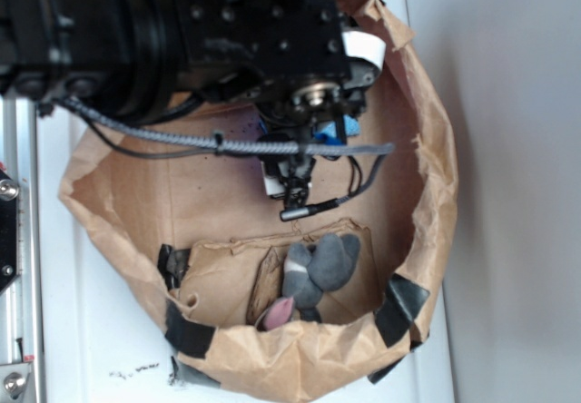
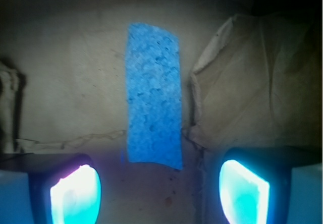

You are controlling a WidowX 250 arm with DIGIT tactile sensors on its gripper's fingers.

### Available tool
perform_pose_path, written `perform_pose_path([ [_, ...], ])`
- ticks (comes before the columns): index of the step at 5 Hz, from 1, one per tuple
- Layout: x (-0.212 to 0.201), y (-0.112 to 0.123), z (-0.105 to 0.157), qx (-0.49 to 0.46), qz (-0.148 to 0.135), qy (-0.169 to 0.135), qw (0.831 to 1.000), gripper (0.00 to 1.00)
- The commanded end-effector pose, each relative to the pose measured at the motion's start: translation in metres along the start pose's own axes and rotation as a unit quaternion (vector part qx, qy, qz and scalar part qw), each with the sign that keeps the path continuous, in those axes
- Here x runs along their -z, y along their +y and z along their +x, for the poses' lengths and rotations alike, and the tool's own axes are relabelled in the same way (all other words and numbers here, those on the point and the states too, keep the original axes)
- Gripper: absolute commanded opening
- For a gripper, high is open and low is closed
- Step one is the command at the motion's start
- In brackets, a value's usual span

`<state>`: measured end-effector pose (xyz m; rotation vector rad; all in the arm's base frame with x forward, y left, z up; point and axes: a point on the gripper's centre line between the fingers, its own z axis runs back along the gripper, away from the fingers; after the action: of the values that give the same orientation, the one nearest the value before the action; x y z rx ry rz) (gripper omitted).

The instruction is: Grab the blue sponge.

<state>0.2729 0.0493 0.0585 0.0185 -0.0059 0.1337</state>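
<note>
while the pincer point(image 2: 159, 191) is hovering with fingers apart and nothing between them, the blue sponge point(image 2: 154, 95) is lying flat on the brown paper floor point(image 2: 70, 88) just ahead, so the approach step is calling for a short advance and descent.

Your exterior view is bright but soft and washed-out, while your wrist view is dim, with glaring cyan fingers point(image 2: 75, 193).

One blue sponge point(image 2: 154, 95), one grey and pink plush toy point(image 1: 315, 271), one brown paper bag point(image 1: 436, 194), one hand point(image 2: 159, 191)
</note>
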Motion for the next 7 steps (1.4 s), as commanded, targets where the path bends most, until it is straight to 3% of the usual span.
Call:
perform_pose_path([
  [1,-0.015,-0.007,0.018,-0.017,0.009,-0.042,0.999,1.00],
  [3,-0.008,-0.009,0.029,-0.030,0.013,-0.048,0.998,1.00],
  [4,-0.002,-0.013,0.030,-0.026,0.016,-0.066,0.997,1.00],
  [6,0.019,-0.015,0.032,-0.023,0.071,-0.062,0.995,1.00],
  [7,0.021,-0.013,0.031,-0.022,0.081,-0.067,0.994,0.00],
])
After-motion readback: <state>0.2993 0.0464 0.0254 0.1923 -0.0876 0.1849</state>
